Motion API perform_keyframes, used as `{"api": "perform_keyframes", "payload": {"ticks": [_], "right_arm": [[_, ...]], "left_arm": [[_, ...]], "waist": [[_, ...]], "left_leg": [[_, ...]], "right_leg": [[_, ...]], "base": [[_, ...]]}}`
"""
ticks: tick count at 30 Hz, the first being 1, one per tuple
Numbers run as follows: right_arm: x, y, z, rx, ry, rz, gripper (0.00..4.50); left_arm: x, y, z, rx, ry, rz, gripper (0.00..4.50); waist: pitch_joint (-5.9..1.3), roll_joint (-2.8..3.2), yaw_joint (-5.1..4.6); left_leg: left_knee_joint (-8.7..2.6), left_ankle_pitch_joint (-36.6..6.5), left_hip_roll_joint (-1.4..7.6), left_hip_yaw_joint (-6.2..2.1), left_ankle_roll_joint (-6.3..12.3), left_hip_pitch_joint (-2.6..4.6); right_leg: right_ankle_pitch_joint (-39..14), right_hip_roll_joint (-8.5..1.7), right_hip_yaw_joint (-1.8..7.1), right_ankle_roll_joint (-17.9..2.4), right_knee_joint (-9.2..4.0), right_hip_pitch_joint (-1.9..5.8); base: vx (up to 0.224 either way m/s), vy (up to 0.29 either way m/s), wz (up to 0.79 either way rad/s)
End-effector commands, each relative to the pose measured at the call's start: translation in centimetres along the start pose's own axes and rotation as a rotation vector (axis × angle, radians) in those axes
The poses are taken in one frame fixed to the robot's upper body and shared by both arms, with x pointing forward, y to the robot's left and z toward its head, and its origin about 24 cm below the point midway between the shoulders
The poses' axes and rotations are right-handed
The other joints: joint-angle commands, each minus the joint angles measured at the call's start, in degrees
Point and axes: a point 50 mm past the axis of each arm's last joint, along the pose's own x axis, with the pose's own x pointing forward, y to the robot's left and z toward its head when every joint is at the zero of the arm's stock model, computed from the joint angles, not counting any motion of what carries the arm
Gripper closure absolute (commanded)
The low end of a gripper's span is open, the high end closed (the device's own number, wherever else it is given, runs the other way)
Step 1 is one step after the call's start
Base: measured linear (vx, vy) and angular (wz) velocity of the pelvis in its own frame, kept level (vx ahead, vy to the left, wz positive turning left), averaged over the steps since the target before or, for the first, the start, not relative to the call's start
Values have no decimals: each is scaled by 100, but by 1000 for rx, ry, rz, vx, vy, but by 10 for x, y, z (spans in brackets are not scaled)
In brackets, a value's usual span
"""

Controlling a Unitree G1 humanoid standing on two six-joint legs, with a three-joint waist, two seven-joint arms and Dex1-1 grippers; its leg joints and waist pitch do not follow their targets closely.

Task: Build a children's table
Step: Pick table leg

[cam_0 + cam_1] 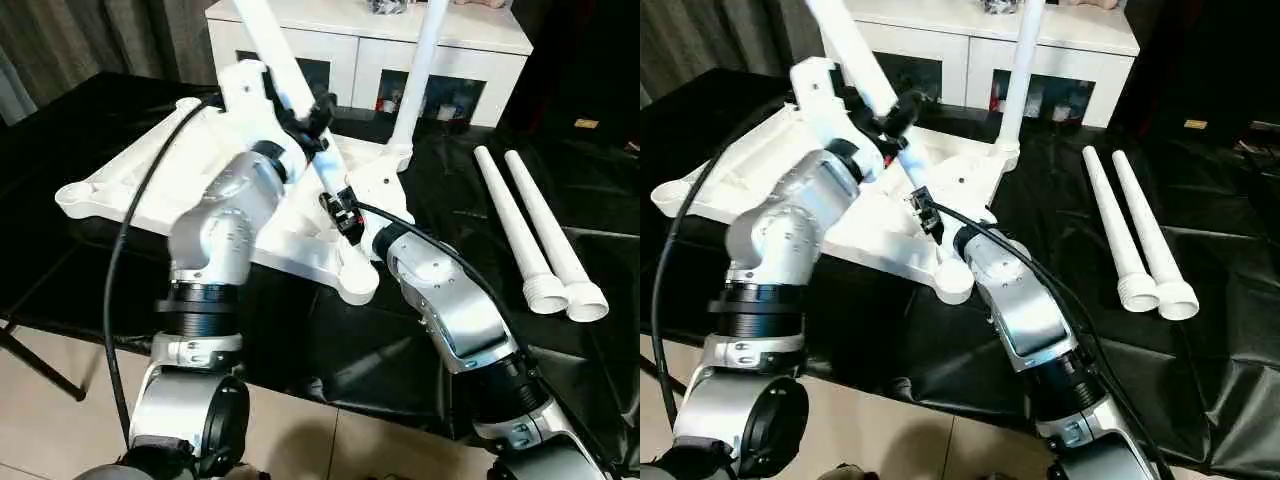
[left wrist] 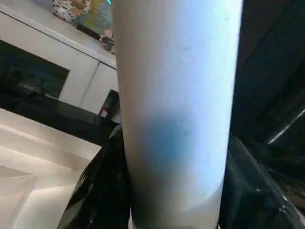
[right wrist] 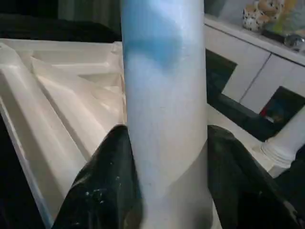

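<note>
The left gripper [image 1: 312, 118] is clamped on a tilted white leg [image 1: 283, 62], high on the tube, and the right gripper [image 1: 338, 210] is clamped on the same leg lower down, close to where it meets the upturned table top [image 1: 190, 160]. That top lies ribbed side up on the black-covered tabletop [image 1: 400, 350], with 1 leg already standing in a corner socket [image 1: 395, 155] toward 1 o'clock from the grippers. 2 loose legs [image 1: 535, 235] lie side by side, well apart at 3 o'clock.

Risks, as I judge them: the held leg leans toward 11 o'clock, so pushing it down off-axis could jam it in its socket or lever the light top across the slick black cover. With 2 grippers on 1 tube, any mismatch in their pull could twist it loose. The left forearm's cable [image 1: 130, 230] drapes over the top's edge and might snag.

The head views show the whole layout yet hide the leg's foot behind the right gripper. The right wrist view shows black fingers [image 3: 102, 181] on both sides of the tube and the ribbing [image 3: 57, 90] beyond; the left wrist view shows the white cabinet [image 2: 71, 71] behind.
</note>
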Motion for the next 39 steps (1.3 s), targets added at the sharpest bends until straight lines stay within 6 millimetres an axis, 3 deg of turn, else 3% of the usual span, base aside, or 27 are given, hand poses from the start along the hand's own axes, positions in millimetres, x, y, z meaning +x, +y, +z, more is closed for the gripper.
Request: {"api": "perform_keyframes", "payload": {"ticks": [1, 3, 5, 9, 12, 15, 16, 22, 30, 39], "right_arm": [[-2, -11, 14, 33, -87, 8, 192], [-4, -16, 19, 133, -110, 75, 180], [-9, -23, 24, 248, -112, 186, 153], [-24, -42, 19, 306, -24, 427, 114], [-30, -49, 16, 323, 16, 499, 84], [-34, -66, 17, 390, 35, 522, 63], [-36, -71, 17, 425, 50, 545, 63], [-43, -76, 19, 440, 105, 651, 3], [-45, -79, 21, 423, 134, 690, 1], [-46, -66, 22, 403, 145, 769, 1]], "left_arm": [[-3, 0, 4, -19, 14, -45, 258], [-6, -2, 6, -15, 43, -116, 261], [-10, -4, 7, -8, 87, -189, 263], [-19, -7, 6, 25, 190, -324, 264], [-22, -10, 8, 22, 214, -376, 264], [-26, -17, 12, 30, 264, -482, 264], [-26, -19, 13, 37, 279, -504, 264], [-26, -26, 18, 50, 300, -591, 265], [-27, -29, 20, 67, 317, -635, 265], [-29, -33, 17, 85, 323, -684, 265]], "waist": [[-407, 9, -12], [-408, -11, -8], [-408, 10, 0], [-400, 11, 50], [-414, -22, 67], [-416, -33, 79], [-404, -44, 61], [-411, -62, 84], [-419, -64, 119], [-420, -61, 188]], "left_leg": [[-431, -1569, 263, -163, -203, 162], [-431, -1590, 259, -159, -138, 165], [-431, -1571, 270, -169, -57, 177], [-412, -1342, 276, -142, -17, 184], [-398, -1240, 268, -143, -16, 151], [-381, -1143, 268, -136, 13, 159], [-386, -1158, 261, -142, -10, 133], [-377, -1155, 270, -143, -39, 157], [-365, -1030, 274, -138, -35, 152], [-370, -1037, 285, -138, -53, 163]], "right_leg": [[-1275, -325, 256, -914, -385, 241], [-1320, -326, 257, -891, -387, 246], [-1226, -315, 254, -946, -361, 257], [-982, -310, 254, -1114, -339, 263], [-1069, -347, 252, -1169, -335, 302], [-1199, -357, 253, -1225, -343, 285], [-1297, -361, 243, -1231, -350, 298], [-1529, -360, 242, -1136, -370, 291], [-1374, -360, 241, -1199, -348, 289], [-1380, -366, 243, -1193, -342, 279]], "base": [[0, 0, 0], [0, 0, 0], [0, 0, 0], [0, 0, 0], [0, 0, 0], [0, 0, 0], [0, 0, 0], [0, 0, 0], [0, 0, 0], [0, 0, 0]]}}
